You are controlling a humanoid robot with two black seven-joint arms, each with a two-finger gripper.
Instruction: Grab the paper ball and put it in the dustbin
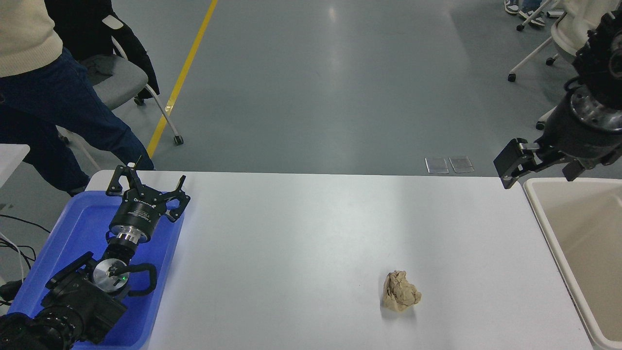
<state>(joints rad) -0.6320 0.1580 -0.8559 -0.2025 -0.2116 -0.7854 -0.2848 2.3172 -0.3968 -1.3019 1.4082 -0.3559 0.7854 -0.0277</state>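
Note:
The tan, crumpled paper ball (pixel 400 291) lies on the white table (pixel 311 233), right of centre and near the front edge. The beige dustbin (pixel 537 204) stands at the table's right end, partly cut off by the picture edge. My right gripper (pixel 539 167) hangs open above the dustbin's far left corner, well behind and to the right of the ball, holding nothing. My left gripper (pixel 146 187) is parked open over the blue tray (pixel 77 228) at the lower left.
A person in dark trousers (pixel 58 107) stands at the table's far left corner beside a grey chair (pixel 116 82). White office chairs (pixel 549 43) stand on the floor at the far right. Cables (pixel 14 238) hang left of the tray.

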